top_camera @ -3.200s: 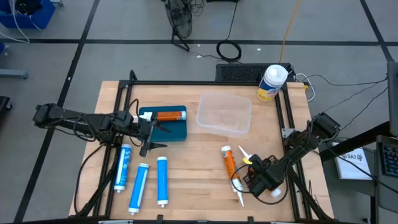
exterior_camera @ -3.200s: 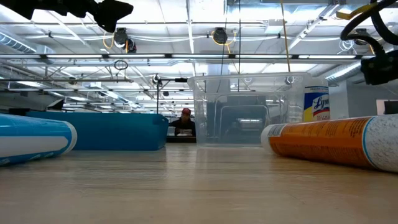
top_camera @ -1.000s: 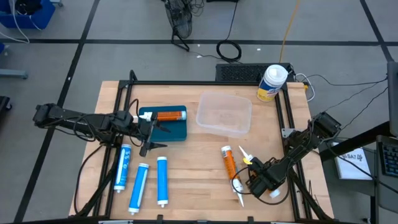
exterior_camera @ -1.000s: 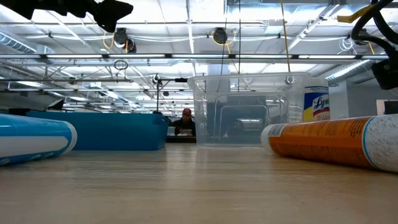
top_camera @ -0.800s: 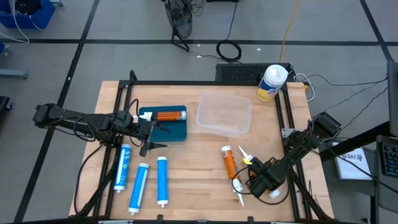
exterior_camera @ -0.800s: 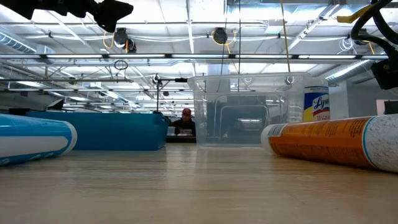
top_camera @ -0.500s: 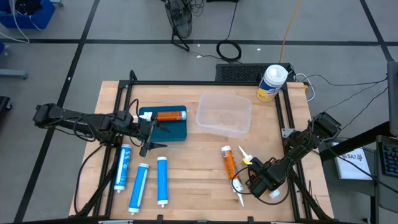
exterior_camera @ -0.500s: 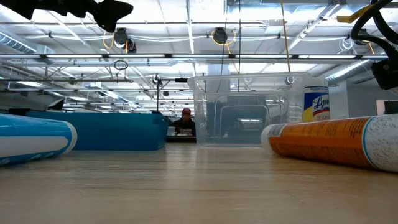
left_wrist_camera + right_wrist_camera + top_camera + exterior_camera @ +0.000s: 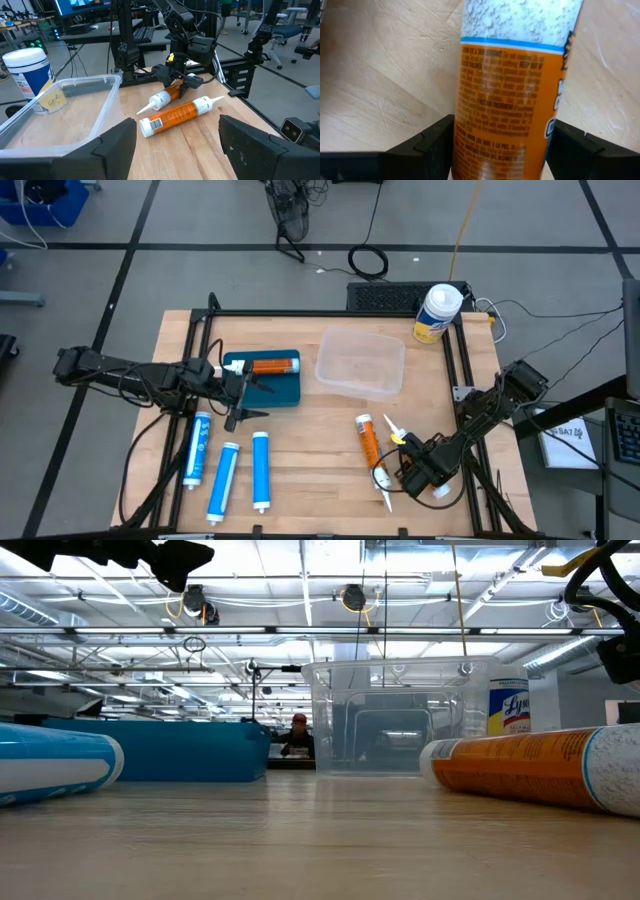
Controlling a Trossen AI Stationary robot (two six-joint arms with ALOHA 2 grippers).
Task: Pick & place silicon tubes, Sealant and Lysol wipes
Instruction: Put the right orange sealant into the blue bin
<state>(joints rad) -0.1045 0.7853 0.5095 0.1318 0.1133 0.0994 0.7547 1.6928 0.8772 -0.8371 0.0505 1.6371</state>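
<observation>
My right gripper [image 9: 404,465] is down near the table's near right corner, part open around an orange sealant tube [image 9: 166,95] that lies on the table. A second orange tube [image 9: 369,444] lies just left of it. My left gripper [image 9: 250,398] is open and empty above the near edge of the blue tray [image 9: 285,390], which holds a third orange tube [image 9: 270,365]. Three blue tubes [image 9: 224,478] lie flat near the near left edge. The Lysol wipes [image 9: 437,313] stand upright at the far right corner. My right gripper has the orange tube's body [image 9: 505,150] between its two fingers [image 9: 432,150], one on each long side. The fingers come from above, slanting down, and lie across the tube. The tube lies on the table, its white nozzle [image 9: 146,107] pointing toward the far side.
A clear plastic container [image 9: 360,363] stands right of the blue tray at the table's far middle. A black frame [image 9: 455,360] runs around the tabletop. Bare wood [image 9: 310,450] lies between the blue tubes and the orange tubes.
</observation>
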